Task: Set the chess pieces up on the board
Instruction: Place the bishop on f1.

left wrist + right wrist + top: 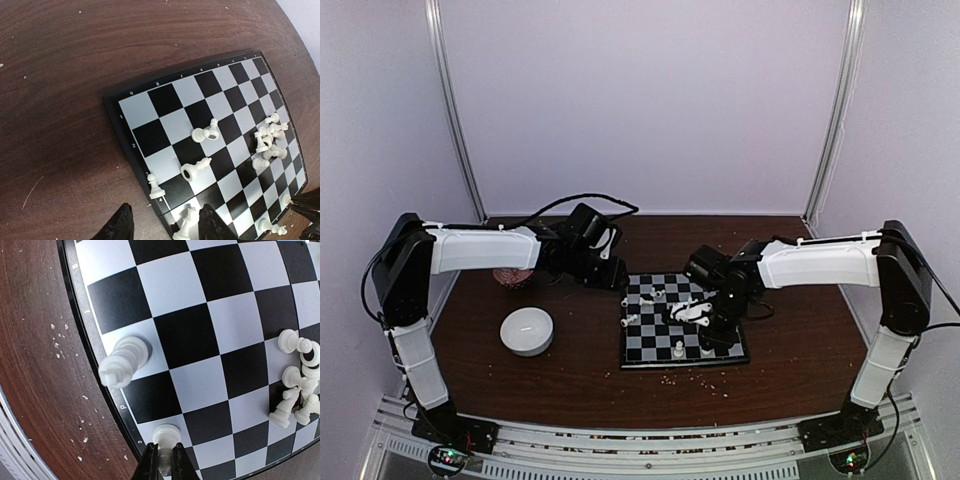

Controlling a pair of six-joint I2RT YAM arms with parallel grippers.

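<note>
The board (650,345) lies at the table's middle, black and pale checks. In the right wrist view my right gripper (163,465) is shut on a white chess piece (166,434) whose base rests on a pale square at the board (210,315) edge. Another piece (123,361) stands beside it, and a heap of pieces (296,390) lies to the right. My left gripper (167,227) hangs open over the board (165,97) corner, with a piece (186,220) lying below its fingers, untouched. A pawn (155,187) lies on its side close by; two pieces (196,169) lie flat.
A round white bowl (527,331) sits left of the board. A reddish object (510,275) shows behind the left arm. Pale crumbs (690,378) are scattered on the brown table (570,385) in front of the board. Light walls close in the sides and back.
</note>
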